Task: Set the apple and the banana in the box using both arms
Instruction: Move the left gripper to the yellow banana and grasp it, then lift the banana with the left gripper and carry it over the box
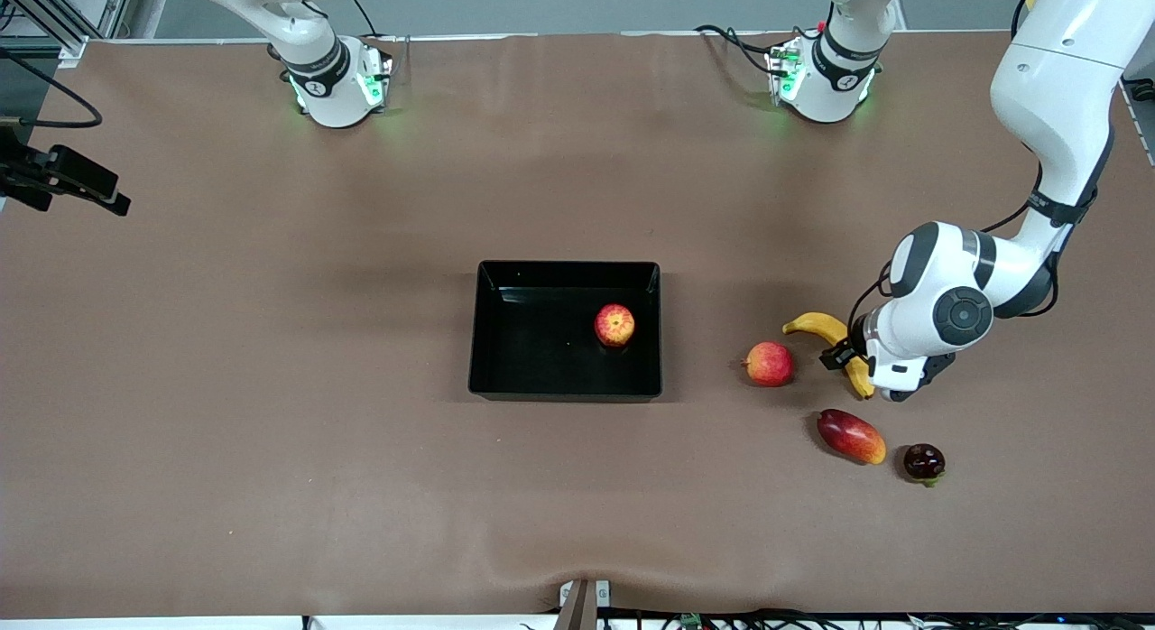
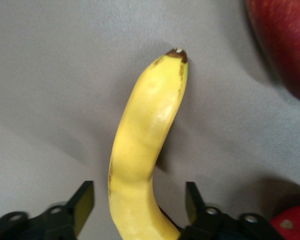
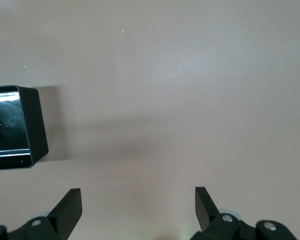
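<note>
Two black fingers (image 2: 82, 202) of the left gripper (image 1: 853, 364) straddle the curved yellow banana (image 2: 142, 150) on the brown worktop (image 1: 271, 386), parted, not yet gripping, its long axis running out between them. Farther off, the small red-yellow apple (image 1: 614, 325) sits in the glossy black box (image 1: 487, 341). The right gripper (image 3: 138, 212) waits spread, holding nothing.

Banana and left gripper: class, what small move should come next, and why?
Probably close the left gripper on the banana before lifting. Its fingers straddle the fruit on the table with gaps showing. The apple already sits in the box.
</note>
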Robot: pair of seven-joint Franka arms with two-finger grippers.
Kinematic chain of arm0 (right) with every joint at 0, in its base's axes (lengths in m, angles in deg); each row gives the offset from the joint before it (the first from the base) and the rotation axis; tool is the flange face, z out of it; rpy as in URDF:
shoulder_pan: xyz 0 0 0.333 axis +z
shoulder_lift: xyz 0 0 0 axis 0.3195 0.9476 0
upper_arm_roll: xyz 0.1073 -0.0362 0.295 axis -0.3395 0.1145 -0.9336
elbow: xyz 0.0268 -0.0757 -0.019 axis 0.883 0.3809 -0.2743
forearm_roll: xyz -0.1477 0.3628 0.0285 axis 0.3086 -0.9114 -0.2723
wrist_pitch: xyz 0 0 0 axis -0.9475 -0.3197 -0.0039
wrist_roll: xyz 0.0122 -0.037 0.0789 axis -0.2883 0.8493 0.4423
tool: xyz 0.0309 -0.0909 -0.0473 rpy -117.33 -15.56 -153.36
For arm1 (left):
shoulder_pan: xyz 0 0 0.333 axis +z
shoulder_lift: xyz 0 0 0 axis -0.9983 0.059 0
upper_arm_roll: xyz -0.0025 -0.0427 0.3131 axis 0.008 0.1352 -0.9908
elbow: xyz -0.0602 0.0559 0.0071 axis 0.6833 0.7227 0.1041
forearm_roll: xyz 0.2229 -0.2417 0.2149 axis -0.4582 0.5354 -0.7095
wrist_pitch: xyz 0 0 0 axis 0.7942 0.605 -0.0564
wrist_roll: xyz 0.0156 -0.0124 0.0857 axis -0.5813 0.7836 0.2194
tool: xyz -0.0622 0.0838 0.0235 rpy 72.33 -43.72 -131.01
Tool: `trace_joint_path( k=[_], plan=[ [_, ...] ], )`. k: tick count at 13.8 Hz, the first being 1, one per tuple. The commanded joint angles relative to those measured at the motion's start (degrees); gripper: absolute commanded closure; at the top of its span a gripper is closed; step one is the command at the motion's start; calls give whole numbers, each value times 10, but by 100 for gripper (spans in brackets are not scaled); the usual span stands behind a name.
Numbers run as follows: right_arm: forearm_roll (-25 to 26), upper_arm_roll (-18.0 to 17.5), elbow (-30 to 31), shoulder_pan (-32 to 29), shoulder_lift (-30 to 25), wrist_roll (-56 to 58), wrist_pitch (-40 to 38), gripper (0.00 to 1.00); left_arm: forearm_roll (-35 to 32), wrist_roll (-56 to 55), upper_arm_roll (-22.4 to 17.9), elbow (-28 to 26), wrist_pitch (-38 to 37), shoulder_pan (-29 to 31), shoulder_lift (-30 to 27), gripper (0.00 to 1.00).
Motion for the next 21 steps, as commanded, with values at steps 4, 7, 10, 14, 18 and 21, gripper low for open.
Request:
trace_joint_path(
  k=[4, 7, 10, 14, 18, 21],
  plan=[
    [12, -1, -7, 5, 4, -13, -7, 0, -16, 0, 5, -10, 6, 7, 3, 93],
    [8, -2, -7, 5, 5, -14, -5, 0, -16, -7, 15, -12, -36, 2, -35, 100],
    [6, 0, -19, -2, 4, -13, -7, 0, -3, -35, 71, 3, -107, 5, -88, 100],
    [8, -3, -22, 4, 3, -15, -9, 0, 9, -165, 166, 114, -158, -28, -72, 100],
    [3, 0, -22, -1, 4, -13, -22, 0, 16, -284, 162, 233, -160, -153, 3, 100],
    [3, 0, -22, 1, 3, -13, -25, 0, 15, -341, 127, 317, -158, -252, 63, 100]
  ],
)
